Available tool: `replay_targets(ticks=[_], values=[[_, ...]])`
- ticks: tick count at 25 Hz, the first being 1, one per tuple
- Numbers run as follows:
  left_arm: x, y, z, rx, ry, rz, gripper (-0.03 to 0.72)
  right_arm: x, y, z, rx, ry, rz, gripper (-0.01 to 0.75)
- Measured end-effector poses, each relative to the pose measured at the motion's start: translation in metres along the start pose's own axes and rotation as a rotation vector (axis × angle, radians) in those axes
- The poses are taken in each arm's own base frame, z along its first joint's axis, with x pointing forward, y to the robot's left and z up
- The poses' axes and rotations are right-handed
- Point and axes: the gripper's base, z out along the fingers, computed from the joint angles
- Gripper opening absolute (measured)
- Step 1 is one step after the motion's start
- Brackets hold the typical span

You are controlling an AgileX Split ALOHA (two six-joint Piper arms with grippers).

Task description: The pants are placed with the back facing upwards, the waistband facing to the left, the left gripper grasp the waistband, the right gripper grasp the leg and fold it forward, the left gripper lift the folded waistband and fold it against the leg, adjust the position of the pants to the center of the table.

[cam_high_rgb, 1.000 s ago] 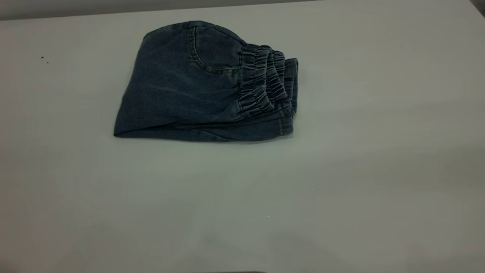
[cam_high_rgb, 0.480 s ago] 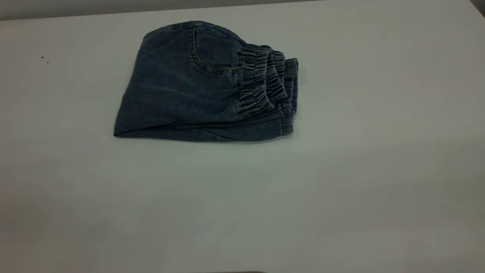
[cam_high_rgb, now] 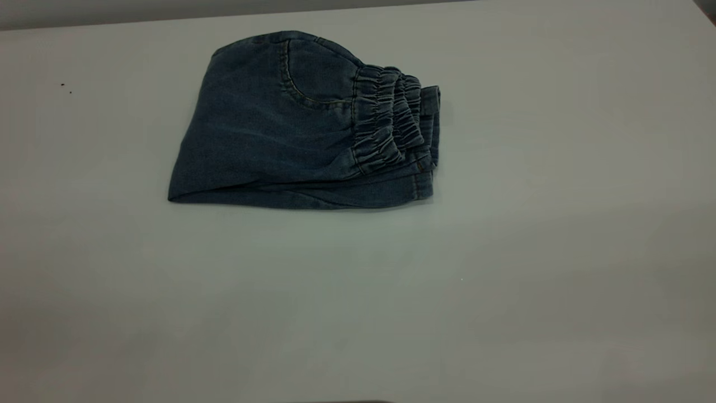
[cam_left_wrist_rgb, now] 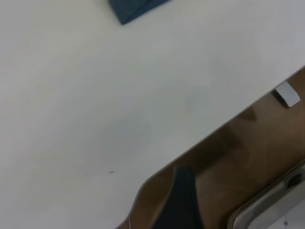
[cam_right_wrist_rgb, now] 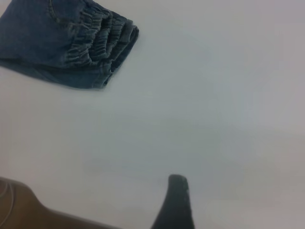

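Note:
The pants (cam_high_rgb: 279,129) lie folded into a compact blue denim bundle on the table (cam_high_rgb: 503,252), left of centre and toward the far edge. The gathered elastic waistband (cam_high_rgb: 386,120) is on top and faces right, with a curved pocket seam beside it. A leg hem (cam_high_rgb: 418,187) shows beneath it; which leg it is I cannot tell. Neither gripper appears in the exterior view. A dark part of my left gripper (cam_left_wrist_rgb: 178,200) hangs over the table's edge, far from a corner of the pants (cam_left_wrist_rgb: 136,9). My right gripper (cam_right_wrist_rgb: 175,202) is over bare table, well away from the pants (cam_right_wrist_rgb: 57,43).
The left wrist view shows the table's edge (cam_left_wrist_rgb: 209,133), brown floor beyond it, a small white piece (cam_left_wrist_rgb: 287,93) and a metal-rimmed object (cam_left_wrist_rgb: 271,205). A few dark specks (cam_high_rgb: 66,88) mark the table at far left.
Faint shadows on the table near its front edge have faded. The pants lie exactly as before.

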Motion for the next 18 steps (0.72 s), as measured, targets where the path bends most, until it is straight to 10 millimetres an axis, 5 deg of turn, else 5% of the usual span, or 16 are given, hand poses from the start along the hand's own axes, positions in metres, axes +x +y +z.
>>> replay_targets(ticks=[18], values=[[0.023, -0.007, -0.026, -0.419, -0.174, -0.299, 0.584, -0.002, 0.002, 0.003, 0.132, -0.006, 0.092, 0.562]])
